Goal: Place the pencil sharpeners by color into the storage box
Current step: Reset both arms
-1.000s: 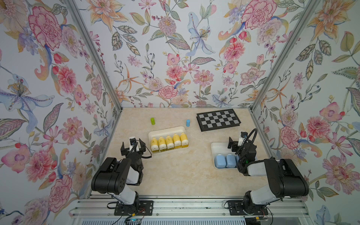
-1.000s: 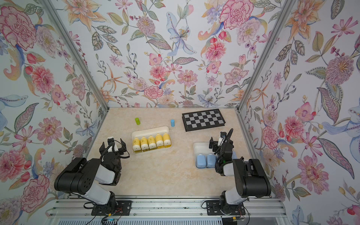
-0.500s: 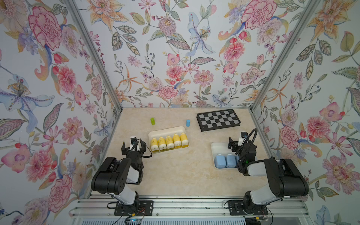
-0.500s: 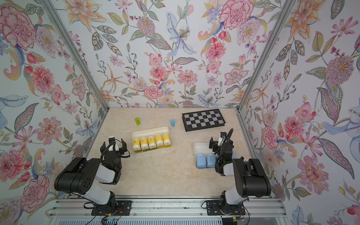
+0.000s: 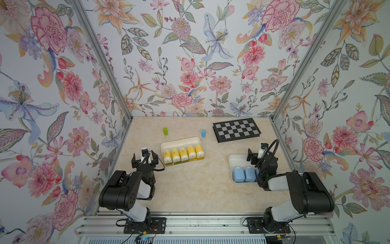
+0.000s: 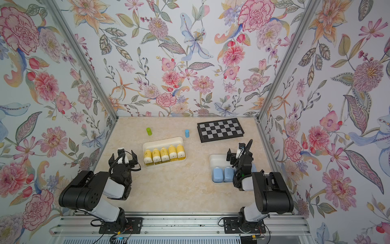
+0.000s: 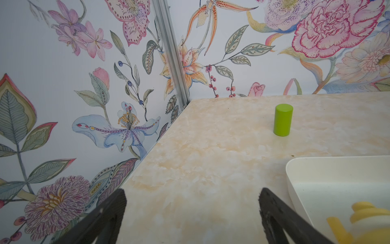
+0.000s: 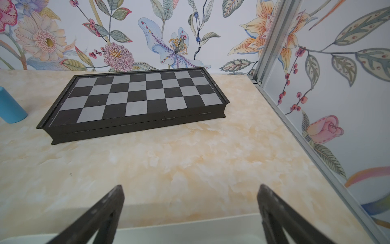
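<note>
- Found the fingers (image 7: 119,200) of the left gripper (image 7: 192,190) spread wide above bare table (image 5: 190,190), pinching nothing.
- Found the fingers (image 8: 268,200) of the right gripper (image 8: 190,187) equally wide apart and empty, hanging over the far end of the blue-side box (image 5: 238,160).
- Noted almost no shift in either arm across the last second, and the same wide spread throughout.
- Took that stillness for a finish: saw no sharpener outside a box, so judged the sorting done or nearly so.
- Counted five yellow pencil sharpeners (image 5: 183,153) side by side in the yellow-side box (image 5: 180,141), nearer the robot than the chessboard (image 5: 236,131) and toward the left arm's side of it.
- Made out two pale-blue pencil sharpeners (image 5: 244,174) in the blue-side box, straight toward the robot from the chessboard; could not count the rest behind the right arm.
- Judged both boxes smooth white plastic with rounded corners, and the yellow pieces glossy and bottle-shaped, with white bases and ribbed tips.
- Judged the blue pieces matte, blocky and soft-edged.
- Saw a cream marbled tabletop and grey-and-black squares on a dark folding case.
- Left the green cylinder (image 5: 165,131) and blue cylinder (image 5: 203,133) out of the count: upright, beside the chessboard on the left arm's side, outside both boxes.
</note>
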Tool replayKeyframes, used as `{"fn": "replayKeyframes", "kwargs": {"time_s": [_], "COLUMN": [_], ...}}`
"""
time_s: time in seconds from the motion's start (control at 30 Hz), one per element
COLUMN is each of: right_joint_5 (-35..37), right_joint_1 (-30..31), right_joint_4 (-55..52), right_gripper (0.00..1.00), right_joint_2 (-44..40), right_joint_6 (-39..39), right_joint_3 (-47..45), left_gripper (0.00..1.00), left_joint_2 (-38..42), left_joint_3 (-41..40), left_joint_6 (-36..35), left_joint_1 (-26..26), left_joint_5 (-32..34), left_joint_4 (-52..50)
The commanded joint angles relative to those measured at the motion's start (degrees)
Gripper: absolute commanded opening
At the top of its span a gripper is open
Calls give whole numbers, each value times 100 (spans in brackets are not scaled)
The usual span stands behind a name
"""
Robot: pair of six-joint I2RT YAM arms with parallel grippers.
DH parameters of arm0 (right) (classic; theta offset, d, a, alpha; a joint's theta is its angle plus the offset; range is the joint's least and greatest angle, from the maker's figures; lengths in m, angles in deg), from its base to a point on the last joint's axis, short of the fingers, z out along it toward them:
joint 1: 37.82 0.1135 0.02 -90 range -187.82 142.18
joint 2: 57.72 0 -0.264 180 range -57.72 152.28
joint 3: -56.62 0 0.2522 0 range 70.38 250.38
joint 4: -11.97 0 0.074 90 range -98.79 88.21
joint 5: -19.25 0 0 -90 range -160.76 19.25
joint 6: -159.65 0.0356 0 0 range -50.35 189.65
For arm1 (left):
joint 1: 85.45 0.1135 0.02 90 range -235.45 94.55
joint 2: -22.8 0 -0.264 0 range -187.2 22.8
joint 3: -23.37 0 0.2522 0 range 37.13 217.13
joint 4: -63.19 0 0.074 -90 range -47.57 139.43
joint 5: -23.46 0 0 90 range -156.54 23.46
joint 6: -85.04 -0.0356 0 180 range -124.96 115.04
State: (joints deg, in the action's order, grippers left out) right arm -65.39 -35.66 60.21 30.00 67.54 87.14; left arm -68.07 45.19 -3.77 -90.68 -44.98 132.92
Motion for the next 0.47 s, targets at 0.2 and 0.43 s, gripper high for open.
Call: {"fn": "replayKeyframes", "kwargs": {"time_s": [0.2,0.43], "right_joint_5": [-17,-18], "right_joint_1": [-18,-11], "right_joint_4": [66,67], "right_gripper": [100,100], "right_joint_2": [57,51], "right_joint_6": [31,39], "right_joint_3": [17,12], "left_gripper": [99,99], "left_joint_2": [26,38], "left_joint_3": [82,82], "left_joint_6": [-84,-84], "left_joint_1": [40,55], "left_joint_5": [-21,-22], "left_joint_4": [47,63]}}
